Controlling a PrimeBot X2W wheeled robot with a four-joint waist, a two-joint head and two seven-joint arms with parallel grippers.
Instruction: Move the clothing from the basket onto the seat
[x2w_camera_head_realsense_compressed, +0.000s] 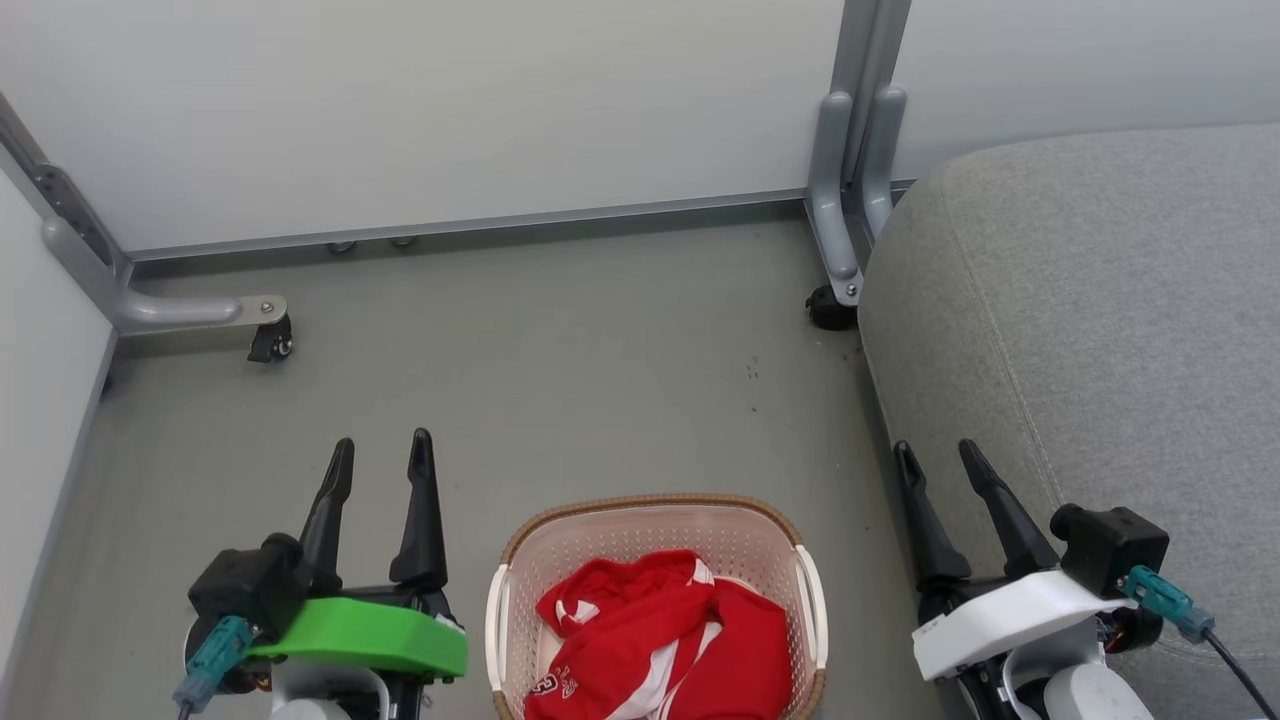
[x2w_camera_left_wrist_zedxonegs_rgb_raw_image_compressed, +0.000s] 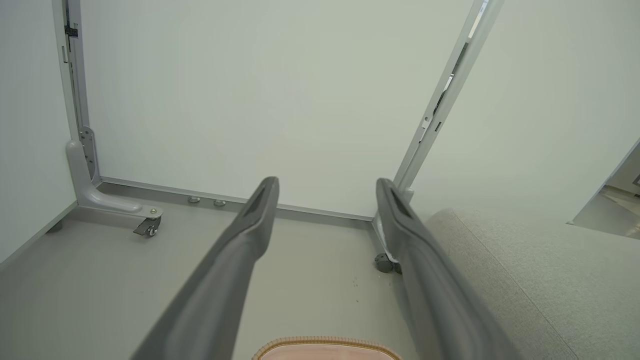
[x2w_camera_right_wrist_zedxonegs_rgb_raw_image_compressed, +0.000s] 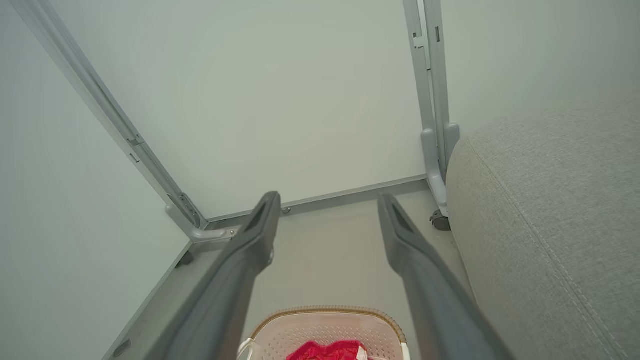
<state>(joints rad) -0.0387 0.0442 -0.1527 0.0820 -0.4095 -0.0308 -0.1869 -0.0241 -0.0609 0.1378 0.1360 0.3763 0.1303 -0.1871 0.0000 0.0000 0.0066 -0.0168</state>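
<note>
Red clothing (x2w_camera_head_realsense_compressed: 665, 640) with white trim and a white number lies crumpled inside the cream basket (x2w_camera_head_realsense_compressed: 655, 515), which stands on the floor at the bottom centre of the head view. Part of the basket (x2w_camera_right_wrist_zedxonegs_rgb_raw_image_compressed: 325, 325) and the clothing (x2w_camera_right_wrist_zedxonegs_rgb_raw_image_compressed: 327, 351) shows at the bottom of the right wrist view; the basket rim (x2w_camera_left_wrist_zedxonegs_rgb_raw_image_compressed: 325, 342) shows in the left wrist view. The grey seat (x2w_camera_head_realsense_compressed: 1100, 330) rises at the right. My left gripper (x2w_camera_head_realsense_compressed: 382, 455) is open left of the basket, holding nothing. My right gripper (x2w_camera_head_realsense_compressed: 940, 455) is open at the seat's left edge, holding nothing.
White partition panels close off the back and the left. Their grey feet with castors stand on the floor at the back left (x2w_camera_head_realsense_compressed: 270, 340) and beside the seat's far corner (x2w_camera_head_realsense_compressed: 830, 305). Grey floor (x2w_camera_head_realsense_compressed: 560, 380) stretches ahead of the basket.
</note>
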